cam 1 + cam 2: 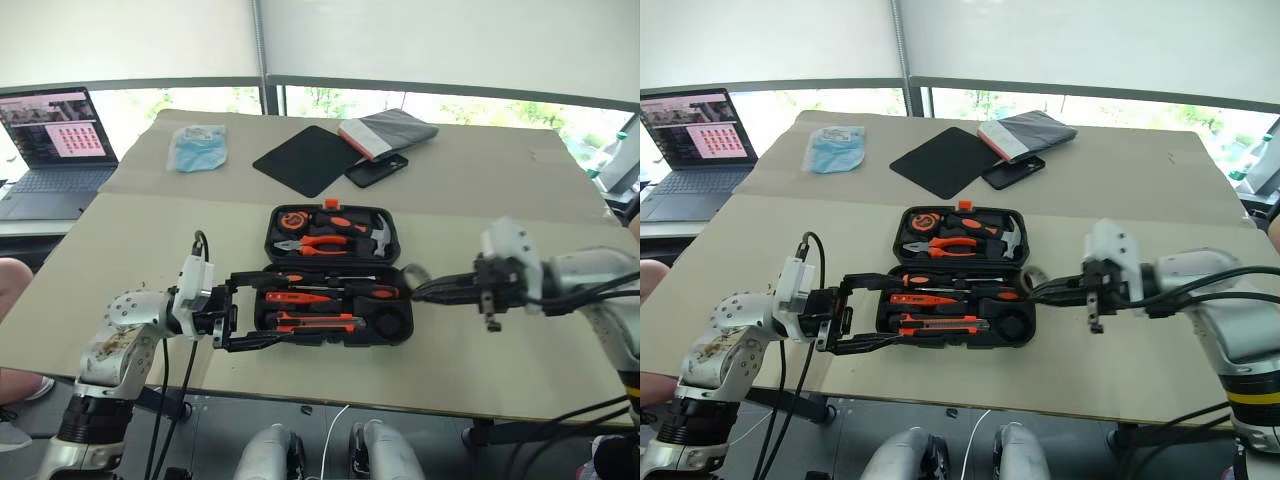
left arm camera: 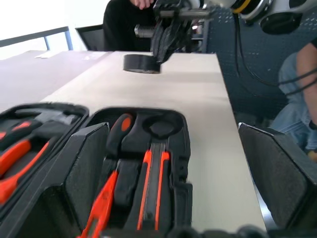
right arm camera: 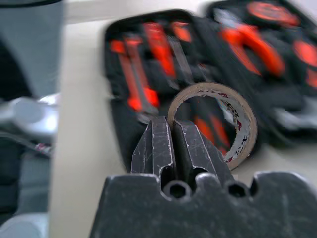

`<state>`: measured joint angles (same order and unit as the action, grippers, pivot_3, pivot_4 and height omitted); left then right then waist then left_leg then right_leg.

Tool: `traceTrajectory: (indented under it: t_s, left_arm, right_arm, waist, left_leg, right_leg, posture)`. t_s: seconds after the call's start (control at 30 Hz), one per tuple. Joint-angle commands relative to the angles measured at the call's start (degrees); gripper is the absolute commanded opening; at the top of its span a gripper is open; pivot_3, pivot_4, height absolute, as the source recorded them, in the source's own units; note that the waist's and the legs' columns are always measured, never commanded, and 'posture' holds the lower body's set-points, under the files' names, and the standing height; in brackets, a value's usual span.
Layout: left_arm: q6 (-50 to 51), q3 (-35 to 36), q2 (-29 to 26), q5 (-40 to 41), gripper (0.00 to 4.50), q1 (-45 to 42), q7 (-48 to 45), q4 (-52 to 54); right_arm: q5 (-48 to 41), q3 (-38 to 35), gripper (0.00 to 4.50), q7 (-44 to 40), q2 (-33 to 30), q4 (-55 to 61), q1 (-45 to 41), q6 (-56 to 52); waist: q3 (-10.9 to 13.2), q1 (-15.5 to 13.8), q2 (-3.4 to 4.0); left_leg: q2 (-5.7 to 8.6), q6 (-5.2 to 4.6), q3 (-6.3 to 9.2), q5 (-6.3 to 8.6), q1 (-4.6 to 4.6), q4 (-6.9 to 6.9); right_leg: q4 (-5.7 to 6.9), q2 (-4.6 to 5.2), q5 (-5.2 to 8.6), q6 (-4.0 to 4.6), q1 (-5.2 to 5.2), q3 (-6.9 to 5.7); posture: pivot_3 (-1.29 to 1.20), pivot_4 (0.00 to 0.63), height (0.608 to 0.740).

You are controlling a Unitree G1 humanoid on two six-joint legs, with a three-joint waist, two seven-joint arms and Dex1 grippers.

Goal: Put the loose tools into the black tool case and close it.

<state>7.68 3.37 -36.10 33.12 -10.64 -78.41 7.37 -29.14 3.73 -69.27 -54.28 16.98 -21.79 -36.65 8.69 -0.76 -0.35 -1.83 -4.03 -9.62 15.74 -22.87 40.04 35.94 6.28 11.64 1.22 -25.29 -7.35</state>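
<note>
The black tool case [image 1: 392, 238] lies open on the table. Its near half holds two black-and-orange screwdrivers [image 1: 335, 281], a slim orange screwdriver [image 1: 298, 297] and a utility knife [image 1: 316, 322] in moulded slots. My left gripper [image 1: 272, 310] is open at the case's left end, its fingers [image 2: 85, 163] straddling the near half. My right gripper [image 1: 418, 291] hovers at the case's right edge, shut on the rim of a roll of tape [image 3: 237, 119], which hangs just above the case's right end [image 1: 413, 272].
The case's far half holds pliers [image 1: 318, 243], a hammer [image 1: 380, 232] and a tape measure [image 1: 293, 219]. Behind the case are a black mat [image 1: 306, 158], a phone [image 1: 376, 170], a folded grey item [image 1: 390, 132] and a blue bag [image 1: 198, 147]. A laptop [image 1: 50, 140] stands far left.
</note>
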Motion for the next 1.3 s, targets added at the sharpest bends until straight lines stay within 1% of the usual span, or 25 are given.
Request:
traceTrajectory:
  t_s: [0.03, 0.13, 0.2, 0.3, 0.33, 0.4, 0.53, 0.67, 0.73, 0.77, 0.8, 0.87, 0.9, 0.93, 0.97, 1.03, 1.07, 1.13, 1.17, 1.2, 1.23, 1.27, 1.3]
  left_arm:
    - [-2.01, 0.94, -0.63, -0.48, 4.50, 1.23, -0.41, -0.09]
    - [-2.94, 0.95, -0.85, -1.04, 4.50, 2.64, -0.36, 0.02]
    - [-3.14, 1.25, -0.84, -1.11, 4.50, 3.22, -0.09, 0.15]
    - [-3.61, 1.94, -0.83, -1.24, 4.50, 4.03, 0.53, 0.00]
    - [-3.77, 2.02, -0.86, -1.26, 4.50, 4.16, 0.72, -0.11]
    - [-4.27, 2.19, -0.87, -1.45, 4.50, 4.41, 1.05, -0.42]
    - [-5.16, 2.35, -0.87, -1.56, 4.50, 4.78, 1.43, -1.01]
    - [-5.90, 2.33, -0.66, -1.81, 4.50, 4.83, 1.59, -1.60]
    - [-6.21, 2.36, -0.47, -1.98, 4.50, 4.84, 1.80, -1.80]
    - [-6.32, 2.35, -0.44, -2.01, 4.50, 4.83, 1.87, -1.86]
    - [-6.23, 2.47, -0.44, -2.18, 4.50, 4.87, 2.42, -1.94]
    - [-6.48, 2.98, -0.28, -2.99, 4.50, 4.65, 4.21, -2.34]
    - [-6.70, 3.16, -0.23, -3.34, 4.50, 4.59, 4.94, -2.43]
    - [-6.58, 3.38, -0.75, -4.66, 4.50, 4.25, 6.48, -2.83]
    - [-6.72, 3.49, -1.49, -6.89, 4.50, 3.78, 8.51, -3.54]
    - [-5.25, 3.39, -3.59, -11.10, 4.50, 2.81, 12.23, -5.13]
    - [-2.87, 3.88, -4.01, -10.69, 4.50, 2.18, 13.58, -5.90]
    - [1.15, 4.73, -4.24, -9.14, 4.50, 0.97, 15.72, -7.08]
    - [0.09, 5.35, -3.44, -10.31, 4.50, -0.71, 18.44, -8.81]
    - [1.02, 5.91, -2.46, -11.21, 4.24, -2.46, 21.94, -10.11]
    - [2.45, 5.87, -1.81, -12.38, 3.97, -3.88, 25.00, -11.02]
    - [2.85, 5.54, -1.21, -13.94, 3.80, -5.06, 27.60, -11.97]
    - [4.10, 4.53, -0.48, -15.24, 3.38, -6.40, 29.59, -12.92]
  right_arm:
    - [4.66, 5.53, 0.02, 2.24, -1.01, 0.84, -1.00, -3.71]
    - [7.38, 8.74, 0.02, 3.71, -0.71, 0.50, -1.76, -5.10]
    - [8.75, 10.30, 0.02, 3.16, -1.62, 0.29, -2.12, -5.57]
    - [8.15, 11.63, 0.02, 2.68, -2.18, 1.18, -2.15, -8.27]
    - [7.94, 12.00, 0.02, 2.50, -2.19, 1.48, -2.20, -8.72]
    - [6.71, 12.51, 0.02, 2.38, -1.93, 3.06, -2.49, -11.19]
    - [6.31, 13.64, 0.02, 1.64, -2.52, 4.26, -2.32, -13.66]
    - [7.55, 13.64, 0.02, 3.16, -1.45, 2.57, -2.56, -12.97]
    - [8.24, 15.30, 0.74, -0.10, -3.71, 2.58, -2.35, -11.38]
    - [8.88, 15.69, 0.89, -0.66, -4.19, 2.46, -2.22, -10.17]
    - [8.72, 15.79, 1.25, -1.72, -4.38, 2.42, -2.48, -9.36]
    - [5.71, 12.66, 1.96, -1.23, -2.13, 2.03, -3.04, -9.75]
    - [4.40, 11.35, 2.23, -0.96, -1.30, 1.90, -3.20, -10.32]
    - [1.47, 8.89, 2.71, -2.72, -0.84, 1.99, -2.90, -9.84]
    - [-1.20, 6.43, 2.91, -4.72, -0.59, 1.85, -2.59, -9.06]
    - [-4.98, 0.86, 3.62, -7.29, -0.50, 0.06, -1.90, -6.99]
    - [-4.55, -1.17, 3.91, -6.82, -0.42, -2.41, -2.08, -5.18]
    - [-2.95, -3.85, 3.91, -5.54, 0.30, -7.36, -2.61, -1.10]
    - [-1.77, -5.72, 3.91, -3.93, 1.82, -11.54, -3.46, 2.52]
    - [-0.61, -6.96, 3.93, -1.87, 3.07, -15.90, -4.57, 4.62]
    - [1.50, -7.48, 3.93, -0.04, 4.03, -19.98, -5.49, 7.96]
    - [4.12, -7.38, 3.93, 1.85, 4.81, -23.45, -6.27, 11.73]
    - [7.36, -6.02, 3.40, 2.99, 5.07, -26.56, -6.73, 15.42]
  waist:
    - [0.01, -0.24, 0.02]
    - [0.01, -0.09, 0.01]
    - [0.01, 0.03, 0.01]
    - [0.01, 0.04, 0.01]
    - [0.01, 0.03, 0.01]
    - [0.01, -0.04, 0.00]
    - [0.01, -0.09, 0.00]
    - [0.01, -0.11, 0.00]
    - [0.01, -0.12, 0.00]
    - [0.01, -0.17, 0.00]
    - [0.01, -0.22, 0.00]
    - [0.01, -0.22, -0.02]
    - [0.03, -0.09, -0.05]
    - [0.03, -0.02, -0.06]
    - [0.05, 0.00, -0.06]
    - [0.11, -0.02, -0.09]
    - [0.12, 0.01, -0.09]
    - [0.13, 0.00, -0.10]
    - [0.14, -0.01, -0.13]
    - [0.15, -0.04, -0.17]
    - [0.16, -0.08, -0.18]
    - [0.16, -0.09, -0.19]
    - [0.17, -0.08, -0.20]
  left_leg:
    - [0.06, 0.01, -0.01, 0.00, -0.07, 0.05]
    - [0.16, -0.15, -0.04, 0.06, -0.49, 0.20]
    - [0.18, -0.58, -0.10, -0.16, -0.52, 0.25]
    - [0.17, -0.54, -0.10, -0.14, -0.49, 0.24]
    - [0.15, -0.44, -0.09, -0.09, -0.48, 0.24]
    - [0.13, -0.10, -0.08, 0.05, -0.46, 0.24]
    - [0.13, -0.05, -0.07, 0.04, -0.45, 0.25]
    - [0.13, -0.14, -0.07, 0.06, -0.48, 0.23]
    - [0.13, -0.29, -0.07, -0.01, -0.49, 0.23]
    - [0.14, -0.29, -0.08, -0.01, -0.50, 0.23]
    - [0.14, -0.30, -0.08, 0.00, -0.50, 0.23]
    - [0.14, -0.32, -0.06, 0.02, -0.48, 0.23]
    - [0.13, -0.32, -0.05, 0.03, -0.48, 0.22]
    - [0.13, -0.33, -0.06, 0.02, -0.48, 0.21]
    - [0.13, -0.33, -0.06, 0.02, -0.50, 0.21]
    - [0.13, -0.33, -0.07, 0.02, -0.51, 0.20]
    - [0.13, -0.33, -0.06, 0.00, -0.51, 0.21]
    - [0.13, -0.31, -0.06, 0.01, -0.44, 0.21]
    - [0.13, -0.24, -0.06, 0.06, -0.39, 0.23]
    - [0.13, -0.23, -0.06, 0.13, -0.35, 0.23]
    - [0.13, -0.44, -0.06, 0.26, -0.31, 0.24]
    - [0.13, -0.52, -0.06, 0.31, -0.30, 0.24]
    - [0.14, -0.43, -0.06, 0.25, -0.30, 0.25]
  right_leg:
    - [0.00, 0.08, 0.00, 0.00, -0.02, 0.00]
    - [-0.07, 0.18, -0.07, -0.04, -0.34, 0.01]
    - [-0.07, 0.19, -0.30, 0.19, -0.34, 0.02]
    - [-0.08, 0.19, -0.19, 0.02, -0.33, -0.01]
    - [-0.08, 0.18, -0.10, -0.12, -0.33, -0.03]
    - [-0.04, 0.18, -0.10, -0.11, -0.33, -0.04]
    - [-0.03, 0.19, -0.12, -0.09, -0.34, -0.03]
    - [-0.05, 0.17, -0.12, -0.09, -0.34, -0.06]
    - [-0.07, 0.16, -0.11, -0.09, -0.32, -0.07]
    - [-0.07, 0.17, -0.11, -0.09, -0.32, -0.08]
    - [-0.09, 0.17, -0.11, -0.09, -0.31, -0.08]
    - [-0.14, 0.17, -0.08, -0.12, -0.28, -0.12]
    - [-0.16, 0.16, -0.07, -0.14, -0.27, -0.12]
    - [-0.16, 0.16, -0.07, -0.14, -0.27, -0.11]
    - [-0.15, 0.16, -0.07, -0.13, -0.29, -0.11]
    - [-0.12, 0.16, -0.11, -0.09, -0.30, -0.11]
    - [-0.10, 0.16, -0.13, -0.06, -0.30, -0.12]
    - [-0.10, 0.15, -0.15, -0.12, -0.23, -0.12]
    - [-0.11, 0.15, -0.16, -0.17, -0.17, -0.12]
    - [-0.14, 0.16, -0.17, -0.18, -0.15, -0.11]
    - [-0.15, 0.16, -0.18, -0.21, -0.08, -0.11]
    - [-0.17, 0.17, -0.21, -0.25, -0.08, -0.10]
    - [-0.14, 0.16, -0.24, -0.29, -0.06, -0.06]
  posture:
    - [0.00, 0.150, 0.740]
    - [0.00, 0.150, 0.740]
    - [0.00, 0.150, 0.740]
    - [0.00, 0.150, 0.740]
    - [0.00, 0.150, 0.740]
    - [0.00, 0.150, 0.740]
    - [0.00, 0.150, 0.740]
    - [0.00, 0.150, 0.740]
    - [0.00, 0.150, 0.740]
    - [0.00, 0.150, 0.740]
    - [0.00, 0.150, 0.740]
    - [0.00, 0.150, 0.740]
    - [0.00, 0.150, 0.740]
    - [0.00, 0.150, 0.740]
    - [0.00, 0.150, 0.740]
    - [0.00, 0.150, 0.740]
    - [0.00, 0.150, 0.740]
    - [0.00, 0.150, 0.740]
    - [0.00, 0.150, 0.740]
    - [0.00, 0.150, 0.740]
    - [0.00, 0.150, 0.740]
    - [0.00, 0.150, 0.740]
    - [0.00, 0.150, 0.740]
